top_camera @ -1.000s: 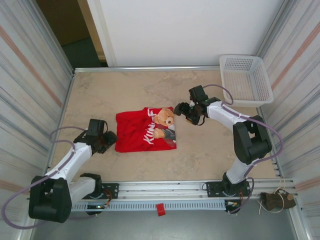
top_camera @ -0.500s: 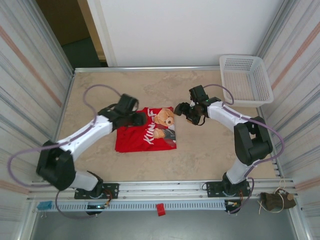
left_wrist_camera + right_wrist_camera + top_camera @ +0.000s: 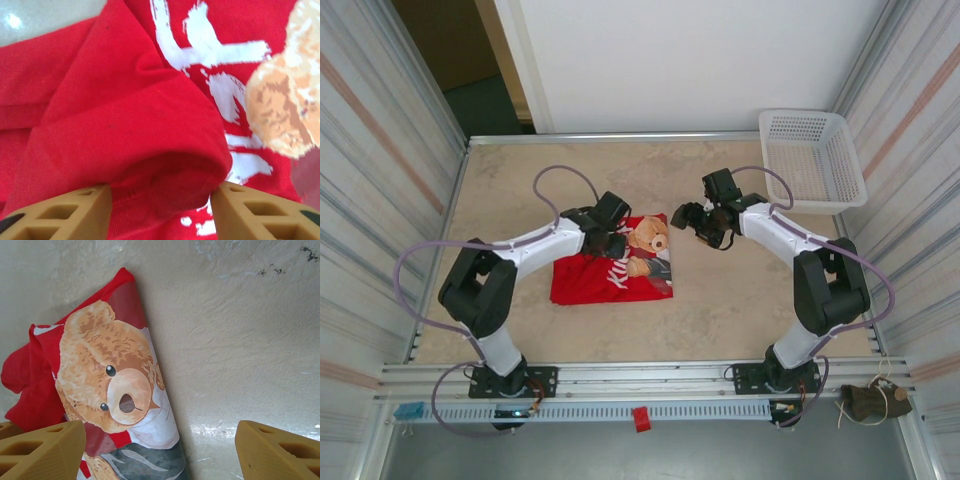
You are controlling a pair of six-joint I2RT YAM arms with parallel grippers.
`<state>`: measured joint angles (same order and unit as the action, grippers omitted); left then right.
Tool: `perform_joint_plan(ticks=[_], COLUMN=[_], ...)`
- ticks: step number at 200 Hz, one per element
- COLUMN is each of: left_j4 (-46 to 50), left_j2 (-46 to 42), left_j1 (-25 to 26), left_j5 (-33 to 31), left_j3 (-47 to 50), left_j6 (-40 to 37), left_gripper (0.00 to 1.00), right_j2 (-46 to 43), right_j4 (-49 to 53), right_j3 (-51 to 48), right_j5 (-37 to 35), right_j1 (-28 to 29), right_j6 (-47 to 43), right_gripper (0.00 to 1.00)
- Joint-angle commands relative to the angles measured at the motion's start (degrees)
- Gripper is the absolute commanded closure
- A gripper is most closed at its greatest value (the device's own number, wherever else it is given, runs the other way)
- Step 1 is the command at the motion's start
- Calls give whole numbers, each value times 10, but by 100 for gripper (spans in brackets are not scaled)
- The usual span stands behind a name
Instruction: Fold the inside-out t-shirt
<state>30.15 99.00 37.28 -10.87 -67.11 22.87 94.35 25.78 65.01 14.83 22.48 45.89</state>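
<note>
The red t-shirt [image 3: 595, 275] lies in the middle of the surface [image 3: 520, 180] as a rough rectangle, bear print up. Its longer side runs left to right across the arms' front. The left hand [image 3: 613, 238] is low over the middle of the shirt, in from the far edge, so the cloth spreads toward the arm bases and to both sides of it. In the left wrist view its two fingers [image 3: 65, 212] stand partly apart with a raised roll of red cloth [image 3: 150, 150] bulging between them. The roll reaches both fingers, but I cannot tell whether it is truly pinched. The right hand [image 3: 703, 222] hovers just beside the shirt's far right corner, apart from it, spread wide with nothing between its fingers [image 3: 42, 450]. From there the shirt lies to its left. The left hand is plainly the nearer one. My judgement is that the coming fold turns on that roll being carried across the short way, toward the near edge.
</note>
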Motion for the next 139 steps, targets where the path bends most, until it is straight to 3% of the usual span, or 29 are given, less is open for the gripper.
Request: perform_joint_plan(ticks=[1, 15, 44, 104, 109, 123, 139], left_j4=[-6, -9, -3, -3, -6, -14, -24], left_j2=[14, 13, -17, -86, -90, -105, -130], left_j1=[-9, -19, -57, -199, -211, -244, -270], left_j5=[-34, -29, -11, 76, 81, 98, 115], left_j3=[-27, -37, -55, -30, -23, 3, 35], left_j6=[-6, -14, -35, -42, -37, -12, 15], left_gripper=[72, 100, 100, 100, 92, 56, 43], right_j2=[-21, -20, -8, 77, 88, 118, 155], right_j4=[16, 16, 21, 39, 41, 49, 64], right_j3=[-1, 1, 13, 87, 96, 125, 162], right_j5=[-2, -2, 2, 10, 12, 14, 13], right_j1=[-2, -2, -2, 2, 4, 8, 15], right_j6=[-9, -9, -16, -46, -48, -54, -61], right_gripper=[24, 24, 24, 24, 24, 24, 24])
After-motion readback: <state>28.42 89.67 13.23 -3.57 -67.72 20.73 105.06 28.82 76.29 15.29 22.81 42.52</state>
